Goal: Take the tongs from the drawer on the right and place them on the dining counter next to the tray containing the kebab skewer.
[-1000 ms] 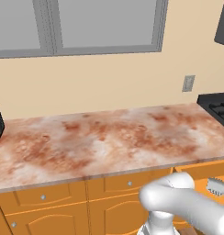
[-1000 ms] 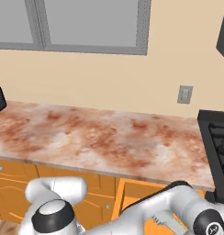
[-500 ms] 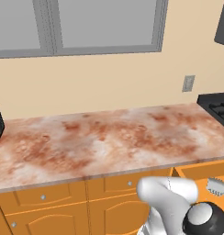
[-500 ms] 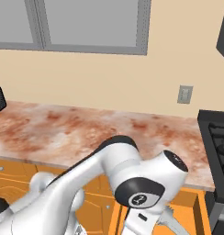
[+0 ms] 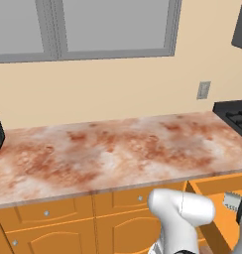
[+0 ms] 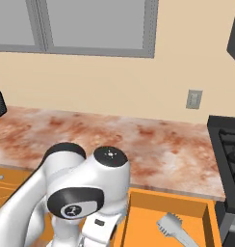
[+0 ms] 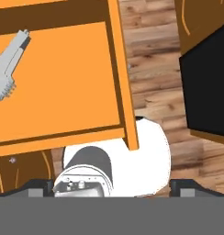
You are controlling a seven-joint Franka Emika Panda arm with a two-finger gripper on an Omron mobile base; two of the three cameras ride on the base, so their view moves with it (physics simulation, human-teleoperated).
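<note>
A long reddish-brown and white marbled wall worktop [image 5: 113, 154] runs beneath a grey-framed window [image 5: 88, 27], with a grey wall socket plate [image 6: 194, 99] on the cream wall, a black stove [image 6: 230, 154] at its right end, orange arched-panel cabinet doors [image 5: 43, 238] below, and brown wooden plank flooring [image 7: 155, 59].

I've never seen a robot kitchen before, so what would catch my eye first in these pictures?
Probably the bulky white arm swelling up in the foreground of the right base view, in front of the marbled worktop. Just right of it an orange drawer stands pulled open, with grey tongs lying inside, untouched. The hand view looks straight down into that drawer.
</note>
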